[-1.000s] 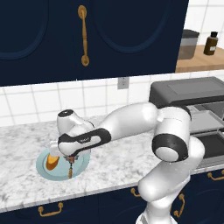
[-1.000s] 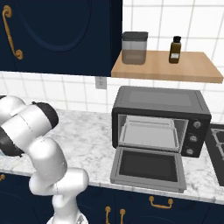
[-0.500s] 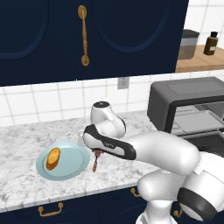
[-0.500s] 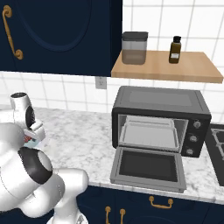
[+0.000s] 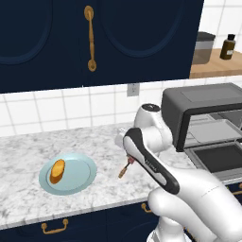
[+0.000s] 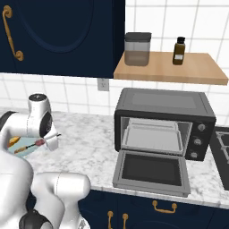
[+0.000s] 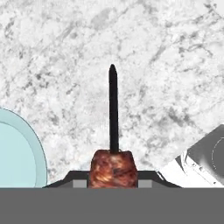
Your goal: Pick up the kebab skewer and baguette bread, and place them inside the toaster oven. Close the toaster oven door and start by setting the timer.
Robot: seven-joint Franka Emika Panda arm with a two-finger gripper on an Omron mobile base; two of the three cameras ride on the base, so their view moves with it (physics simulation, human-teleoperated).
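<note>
While the tool (image 7: pixel 113 183) pinches the kebab skewer (image 5: pixel 125 168) by a meat chunk, above the counter (image 5: pixel 28 151) beside the plate (image 5: pixel 81 175) carrying the baguette bread (image 5: pixel 57 171), stick leading, the toaster oven (image 6: pixel 163 123) sits well to the robot's right, its door (image 6: pixel 151 172) dropped open.

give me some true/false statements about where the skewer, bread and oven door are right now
1. The gripper holds the kebab skewer. True.
2. The baguette bread is inside the toaster oven. False: it lies on the light blue plate.
3. The toaster oven door is shut. False: it hangs open.
4. The skewer is above the marble counter, off the plate. True.
5. The oven rack carries the skewer. False: nothing lies on it.
</note>
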